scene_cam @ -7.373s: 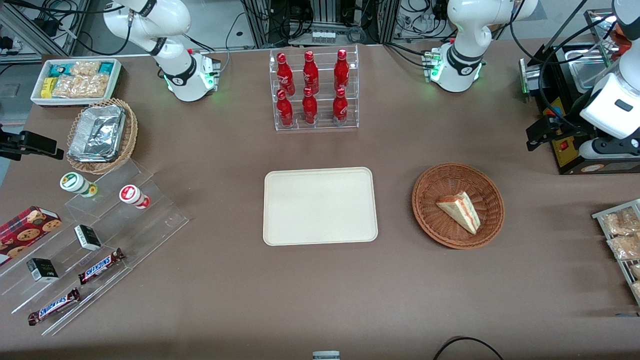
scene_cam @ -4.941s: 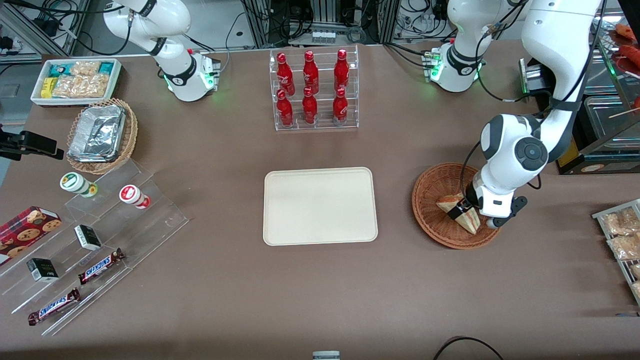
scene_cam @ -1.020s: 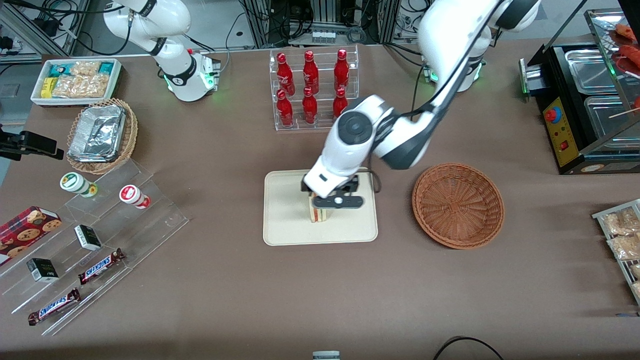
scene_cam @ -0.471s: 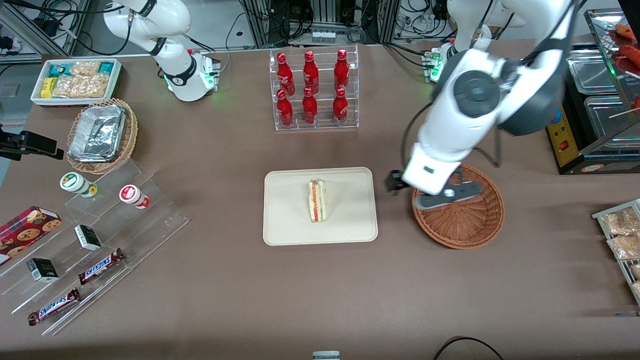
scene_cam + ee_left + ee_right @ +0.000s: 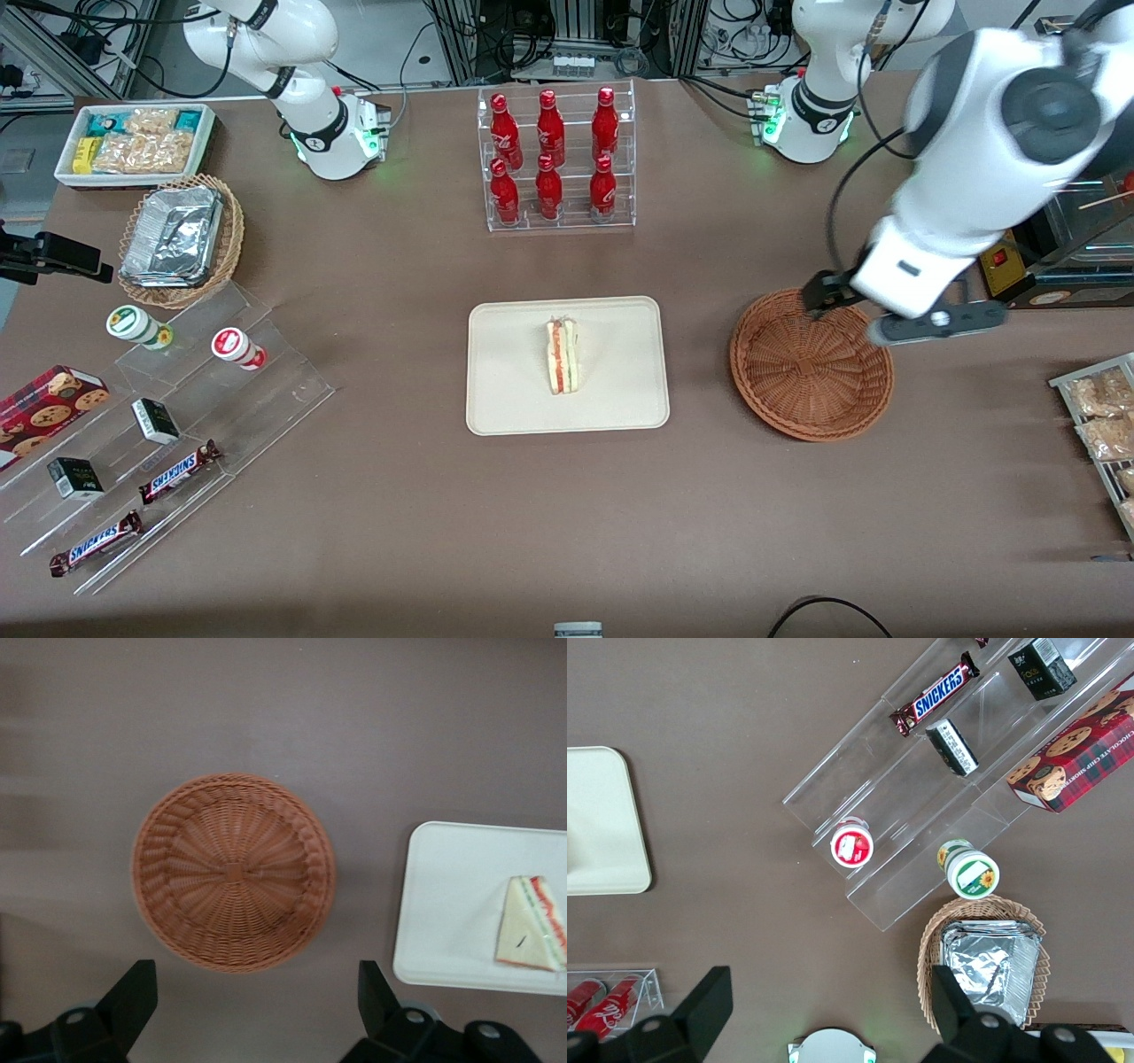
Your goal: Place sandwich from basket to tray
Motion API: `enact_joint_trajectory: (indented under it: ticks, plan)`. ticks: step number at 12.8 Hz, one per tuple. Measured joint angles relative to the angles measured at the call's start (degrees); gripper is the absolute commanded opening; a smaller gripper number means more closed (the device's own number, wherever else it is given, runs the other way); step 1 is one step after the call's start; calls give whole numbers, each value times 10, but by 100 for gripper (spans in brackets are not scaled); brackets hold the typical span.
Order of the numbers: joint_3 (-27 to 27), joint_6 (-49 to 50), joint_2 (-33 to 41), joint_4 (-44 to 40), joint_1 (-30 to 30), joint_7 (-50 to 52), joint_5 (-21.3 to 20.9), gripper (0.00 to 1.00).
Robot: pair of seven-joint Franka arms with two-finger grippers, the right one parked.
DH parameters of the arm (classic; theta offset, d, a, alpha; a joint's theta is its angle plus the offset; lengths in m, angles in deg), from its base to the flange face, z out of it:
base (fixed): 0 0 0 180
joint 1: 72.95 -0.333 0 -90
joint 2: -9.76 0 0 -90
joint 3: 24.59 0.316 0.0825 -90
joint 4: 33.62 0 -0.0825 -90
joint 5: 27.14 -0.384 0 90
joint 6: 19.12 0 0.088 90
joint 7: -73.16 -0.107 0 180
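sandwich [image 5: 562,356] resting mid-tray [image 5: 505,412], placed | wicker basket [image 5: 811,377] vacant | gripper [image 5: 257,1014] above basket's rim, fingers [image 5: 131,997] spread wide, holding nothing (release done)

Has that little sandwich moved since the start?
Yes. The sandwich went from the basket, now empty, onto the tray nearer the bottle rack. The open gripper is up above the basket's rim.
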Motion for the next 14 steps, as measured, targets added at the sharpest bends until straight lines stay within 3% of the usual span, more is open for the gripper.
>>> enact_joint_trajectory:
  ticks: [5, 9, 14]
  plan:
    - [2, 48, 32, 5, -44, -112, 0, 100]
    - [80, 67, 56, 5, -30, -217, 9, 100]
    - [97, 66, 68, 3, -27, -229, 15, 100]
